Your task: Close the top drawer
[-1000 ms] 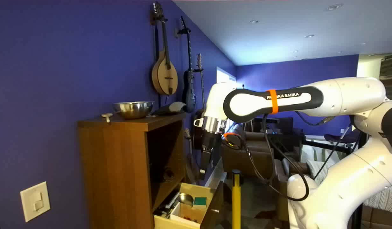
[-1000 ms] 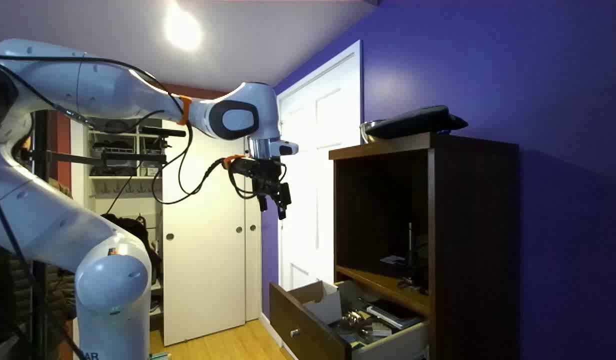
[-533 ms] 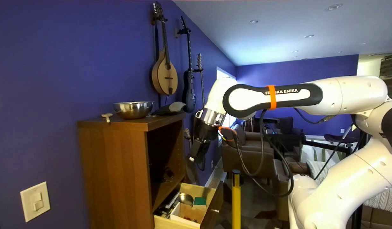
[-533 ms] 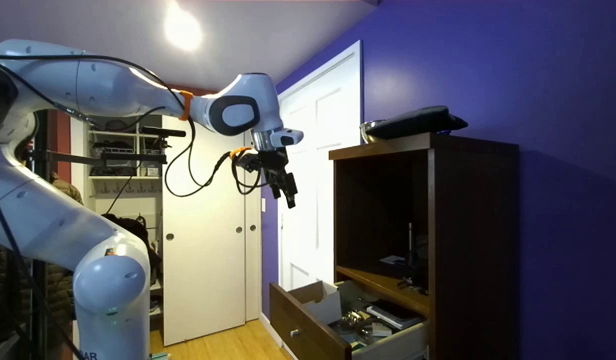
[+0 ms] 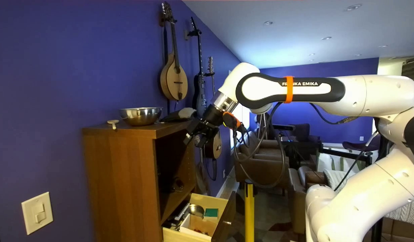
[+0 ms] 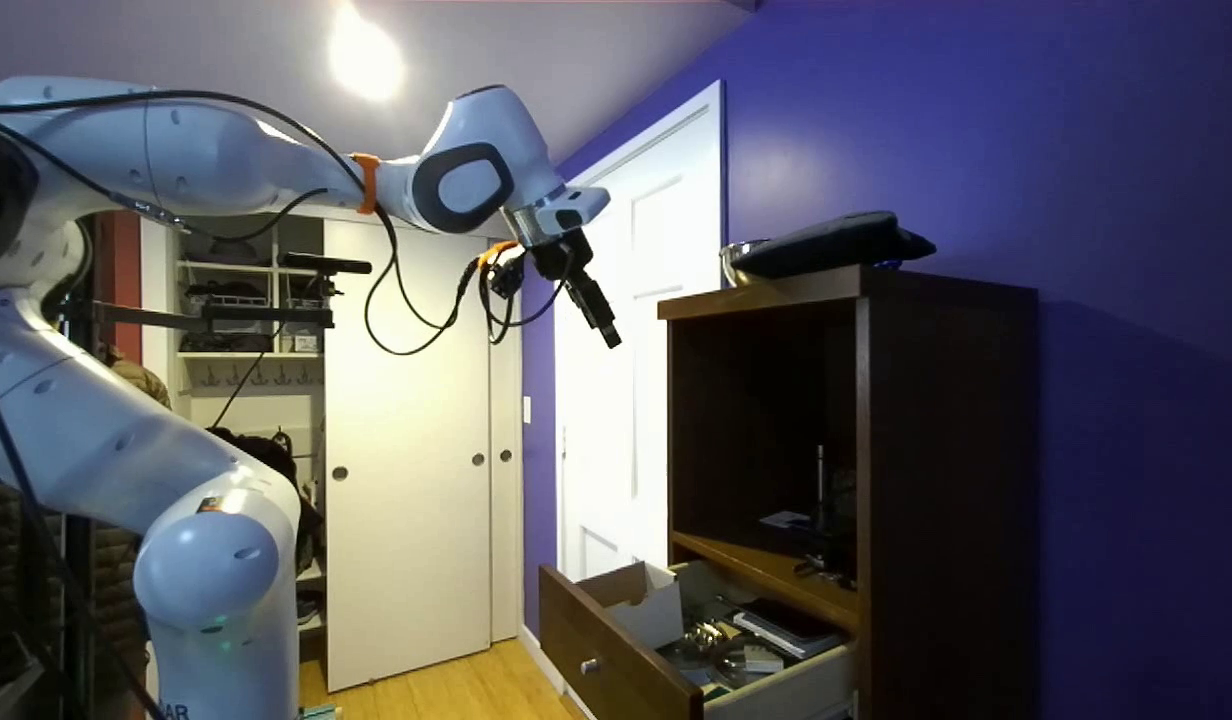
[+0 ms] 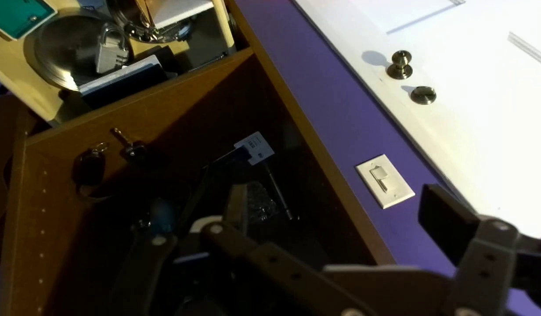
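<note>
Since the earlier frames the gripper (image 5: 194,140) has risen and swung from pointing nearly straight down to a slant toward the cabinet (image 5: 121,181); the arm (image 5: 314,92) has lifted with it, while the drawer (image 6: 621,662) sits where it was. In the wrist view the jaws are spread well apart. They hang high above the drawer, near the front of the upper compartment (image 6: 756,420). In both exterior views the drawer is pulled out from the cabinet, below that compartment. Inside it are a white box (image 6: 651,612) and a padlock (image 7: 110,52). A bowl (image 5: 141,117) stands on the cabinet.
</note>
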`<state>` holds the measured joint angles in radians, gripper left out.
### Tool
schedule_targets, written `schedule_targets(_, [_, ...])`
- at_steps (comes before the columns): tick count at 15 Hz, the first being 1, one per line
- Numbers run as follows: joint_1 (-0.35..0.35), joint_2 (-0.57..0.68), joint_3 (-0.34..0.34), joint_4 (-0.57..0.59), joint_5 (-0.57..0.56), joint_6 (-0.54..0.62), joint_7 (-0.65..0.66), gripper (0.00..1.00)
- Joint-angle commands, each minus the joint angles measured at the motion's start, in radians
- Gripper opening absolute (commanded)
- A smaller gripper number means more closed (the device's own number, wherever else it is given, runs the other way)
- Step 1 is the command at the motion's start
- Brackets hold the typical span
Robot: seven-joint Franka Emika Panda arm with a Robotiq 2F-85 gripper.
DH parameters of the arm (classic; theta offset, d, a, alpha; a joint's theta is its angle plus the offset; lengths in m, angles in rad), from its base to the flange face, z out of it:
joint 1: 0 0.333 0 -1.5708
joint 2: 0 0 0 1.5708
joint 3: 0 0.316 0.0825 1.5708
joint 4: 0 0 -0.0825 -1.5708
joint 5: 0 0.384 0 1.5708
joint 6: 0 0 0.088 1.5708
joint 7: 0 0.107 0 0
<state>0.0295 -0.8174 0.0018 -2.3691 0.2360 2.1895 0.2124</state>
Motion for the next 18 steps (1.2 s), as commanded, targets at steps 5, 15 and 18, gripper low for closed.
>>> schedule_targets(5, [-0.094, 0.005, 0.044, -0.049, -0.119, -0.066, 0.008, 1.00])
schedule_targets(15, [-0.070, 0.061, -0.044, -0.149, -0.134, -0.420, -0.118, 1.00])
schedule_targets(18, [-0.089, 0.054, -0.030, -0.152, -0.144, -0.428, -0.104, 1.00])
